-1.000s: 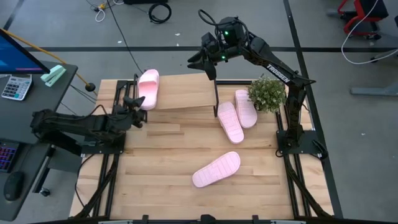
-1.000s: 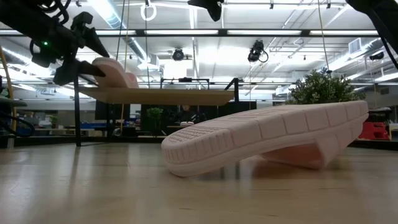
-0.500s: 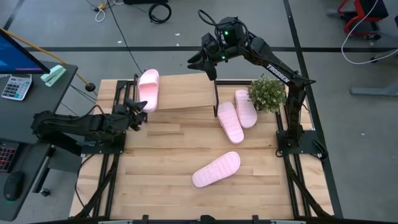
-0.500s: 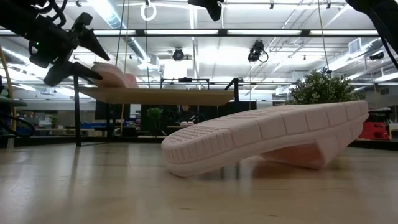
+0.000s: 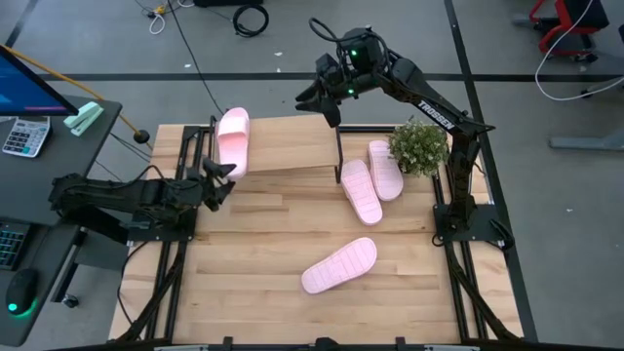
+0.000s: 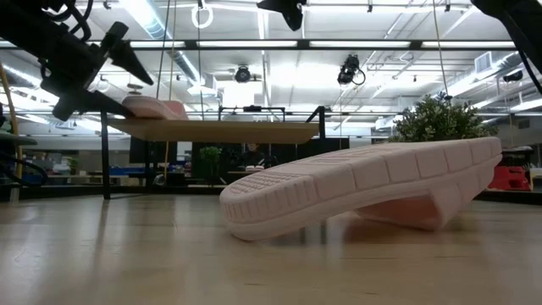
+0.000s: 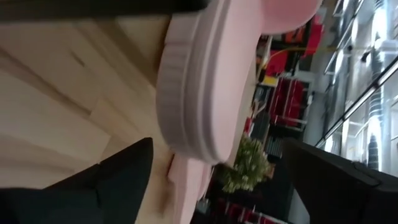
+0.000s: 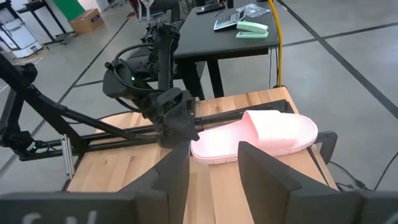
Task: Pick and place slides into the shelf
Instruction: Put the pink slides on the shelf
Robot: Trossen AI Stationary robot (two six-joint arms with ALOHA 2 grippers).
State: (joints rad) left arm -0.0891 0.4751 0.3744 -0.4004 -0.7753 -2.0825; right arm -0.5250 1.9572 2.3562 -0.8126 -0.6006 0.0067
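Note:
One pale pink slide (image 5: 232, 139) lies flat on the left end of the shelf's wood top (image 5: 288, 148). It also shows in the low view (image 6: 154, 107) and the left wrist view (image 7: 199, 87). My left gripper (image 5: 218, 175) is open just off the slide's near end, one finger above it and one below (image 6: 118, 83), touching nothing. My right gripper (image 5: 327, 105) is open and empty, high above the shelf's far right corner (image 8: 214, 168). Two slides (image 5: 361, 191) (image 5: 385, 168) lie on the table beside the plant. Another slide (image 5: 338, 265) lies sole up nearer the front (image 6: 364, 191).
A potted plant (image 5: 419, 144) stands at the table's right, just right of the shelf's black frame (image 5: 339, 146). A desk with a calculator (image 5: 24, 135) and a monitor stands off the table's left. Bare tabletop (image 5: 253, 234) lies between the shelf and the front slide.
My left gripper has opened wide and let go of the slide's near end, drawing back a little from it. The slide's near end, held raised a second ago, has dropped, and the slide now lies flat on the shelf top.

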